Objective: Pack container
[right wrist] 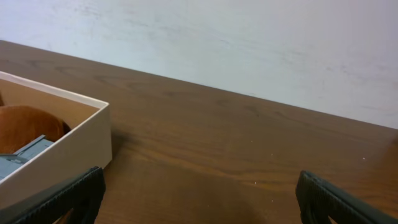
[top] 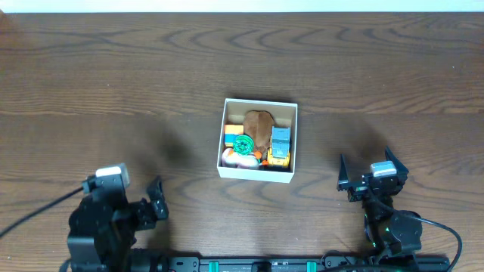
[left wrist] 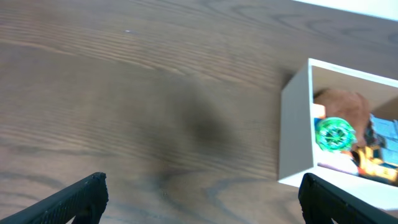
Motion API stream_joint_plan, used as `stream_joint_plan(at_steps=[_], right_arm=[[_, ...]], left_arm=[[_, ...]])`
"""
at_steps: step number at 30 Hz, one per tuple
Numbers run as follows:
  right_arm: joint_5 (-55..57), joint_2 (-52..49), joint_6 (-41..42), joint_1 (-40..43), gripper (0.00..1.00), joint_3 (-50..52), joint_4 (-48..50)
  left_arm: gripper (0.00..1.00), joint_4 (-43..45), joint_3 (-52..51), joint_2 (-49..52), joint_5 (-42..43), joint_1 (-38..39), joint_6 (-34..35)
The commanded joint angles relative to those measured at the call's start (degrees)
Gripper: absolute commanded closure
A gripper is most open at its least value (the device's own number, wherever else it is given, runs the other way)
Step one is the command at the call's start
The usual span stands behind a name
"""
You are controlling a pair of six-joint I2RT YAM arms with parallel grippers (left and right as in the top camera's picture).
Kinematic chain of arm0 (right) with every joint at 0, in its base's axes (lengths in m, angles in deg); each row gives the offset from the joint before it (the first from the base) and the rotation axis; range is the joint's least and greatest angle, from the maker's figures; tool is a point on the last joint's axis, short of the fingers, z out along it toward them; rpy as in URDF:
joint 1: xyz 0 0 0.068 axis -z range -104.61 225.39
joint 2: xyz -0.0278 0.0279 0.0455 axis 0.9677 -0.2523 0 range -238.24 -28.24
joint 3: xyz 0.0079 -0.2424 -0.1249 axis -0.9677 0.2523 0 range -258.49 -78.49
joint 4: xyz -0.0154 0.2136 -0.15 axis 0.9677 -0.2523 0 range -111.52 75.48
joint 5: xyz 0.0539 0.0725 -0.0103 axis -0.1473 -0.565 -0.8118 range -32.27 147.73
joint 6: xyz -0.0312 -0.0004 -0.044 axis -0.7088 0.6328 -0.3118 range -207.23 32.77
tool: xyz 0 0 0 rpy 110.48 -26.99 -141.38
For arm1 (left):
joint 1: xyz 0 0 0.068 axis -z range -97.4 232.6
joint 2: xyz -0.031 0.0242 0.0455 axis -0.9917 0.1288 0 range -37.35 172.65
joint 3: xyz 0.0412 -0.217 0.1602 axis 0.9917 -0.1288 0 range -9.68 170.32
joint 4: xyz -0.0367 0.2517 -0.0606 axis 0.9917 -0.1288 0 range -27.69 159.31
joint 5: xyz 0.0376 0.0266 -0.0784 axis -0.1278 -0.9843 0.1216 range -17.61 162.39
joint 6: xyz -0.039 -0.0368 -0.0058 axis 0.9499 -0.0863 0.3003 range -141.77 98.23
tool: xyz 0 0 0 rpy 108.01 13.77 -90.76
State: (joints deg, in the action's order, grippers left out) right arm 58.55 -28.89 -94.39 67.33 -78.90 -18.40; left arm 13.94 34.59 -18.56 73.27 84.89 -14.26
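The container is a square white cardboard box, tan inside, at the table's middle. It holds several small toys: a brown one, a green round one, a blue and yellow one and a white one. The box also shows in the left wrist view and in the right wrist view. My left gripper is open and empty, near the front edge, left of the box. My right gripper is open and empty, right of the box.
The dark wooden table runs all round the box. A pale wall stands beyond the table's far edge in the right wrist view. Both arm bases sit at the front edge.
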Motion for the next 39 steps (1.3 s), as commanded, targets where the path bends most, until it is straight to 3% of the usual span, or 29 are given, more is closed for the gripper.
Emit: stream_joint_plan(at_steps=[1,5,10,21,28,33,39], right_arm=[[-0.4,0.3,-0.9,0.5,0.01,0.1,-0.2],[-0.4,0.3,-0.9,0.5,0.01,0.1,-0.2],[-0.4,0.3,-0.9,0.5,0.01,0.1,-0.2],[-0.4,0.3,-0.9,0.5,0.01,0.1,-0.2],[-0.4,0.3,-0.9,0.5,0.01,0.1,-0.2],[-0.4,0.3,-0.9,0.5,0.01,0.1,-0.2],[-0.4,0.3,-0.9,0.5,0.01,0.1,-0.2]], left_arm=[[0.02,0.3,-4.8,-6.1,-0.5,-2.5,-1.6],[0.02,4.2,-12.4,-13.5,-0.5,-3.0,-3.3],[0.02,15.4,-21.6,-18.7,-0.5,-3.0,-3.4],[0.02,60.3,-44.1,-18.7,-0.5,-3.0,-4.3],[0.02,58.2,-44.0,-18.7,-0.5,-3.0,-6.9],[0.02,51.0,-44.0,-18.7,-0.2,-3.0,-5.9],[0.02,51.3,-44.0,-18.6,0.0,-3.0,-6.0]])
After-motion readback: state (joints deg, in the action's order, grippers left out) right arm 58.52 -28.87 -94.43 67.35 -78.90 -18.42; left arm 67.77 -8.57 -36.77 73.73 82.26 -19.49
